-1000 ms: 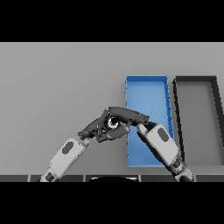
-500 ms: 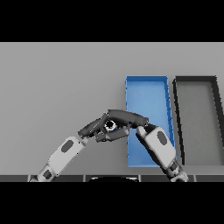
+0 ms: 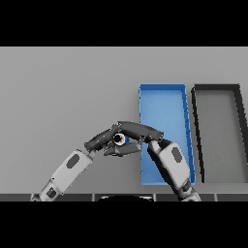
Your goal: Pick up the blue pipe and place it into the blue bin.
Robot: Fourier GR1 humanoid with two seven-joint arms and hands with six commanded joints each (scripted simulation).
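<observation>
The blue pipe (image 3: 121, 140) is clamped between the curled fingers of the left hand (image 3: 102, 139) and the right hand (image 3: 140, 131), just off the blue bin (image 3: 162, 97) at its 9 o'clock edge. Only the pipe's round end can be seen; the rest is hidden.

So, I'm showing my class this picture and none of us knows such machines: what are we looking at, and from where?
The picture looks down from a humanoid robot's head at a grey table. Two white and grey arms come in from below. Their dark hands meet just left of a blue bin. The left hand and right hand close around a small blue pipe, mostly hidden between them. Which hand really holds it is unclear. A dark bin stands right of the blue one. The pipe is not yet in the blue bin.
</observation>
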